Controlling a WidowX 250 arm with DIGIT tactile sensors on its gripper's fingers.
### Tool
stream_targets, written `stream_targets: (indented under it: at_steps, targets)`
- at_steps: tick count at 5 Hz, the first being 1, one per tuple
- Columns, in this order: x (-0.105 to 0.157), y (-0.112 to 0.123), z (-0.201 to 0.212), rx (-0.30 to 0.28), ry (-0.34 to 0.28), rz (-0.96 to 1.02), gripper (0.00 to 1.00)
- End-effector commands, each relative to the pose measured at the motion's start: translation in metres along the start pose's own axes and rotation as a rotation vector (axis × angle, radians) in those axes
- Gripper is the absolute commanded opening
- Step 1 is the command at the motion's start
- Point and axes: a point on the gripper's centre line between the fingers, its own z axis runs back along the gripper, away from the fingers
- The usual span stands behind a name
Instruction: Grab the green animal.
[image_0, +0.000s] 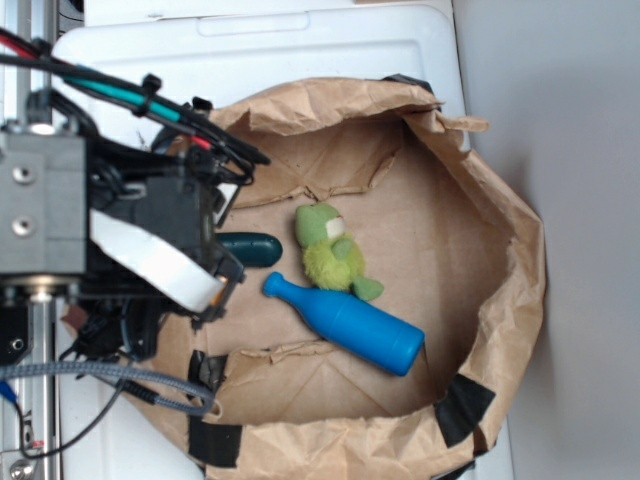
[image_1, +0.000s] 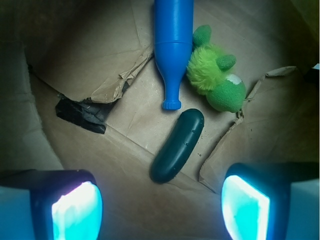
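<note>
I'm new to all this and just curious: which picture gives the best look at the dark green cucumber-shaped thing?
The wrist view: the cucumber lies whole and unblocked on the brown paper, just ahead of the open jaws. In the exterior view only its rounded end peeks out; the arm covers the rest.
</note>
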Motion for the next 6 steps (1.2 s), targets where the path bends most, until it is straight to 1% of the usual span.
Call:
stream_targets:
  at_steps: [1, 2, 3, 4, 6]
  targets:
    - [0.054, 0.014, -0.001, -0.021, 0.015, -0.012, 1.00]
    - [0.070, 0.022, 0.001, -0.062, 0.011, -0.006, 1.00]
    - [0.076, 0.030, 0.000, -0.084, -0.016, -0.014, 1.00]
    - [0.069, 0.035, -0.012, -0.083, -0.021, -0.014, 1.00]
    - [0.063, 0.045, -0.034, -0.055, -0.006, -0.007, 1.00]
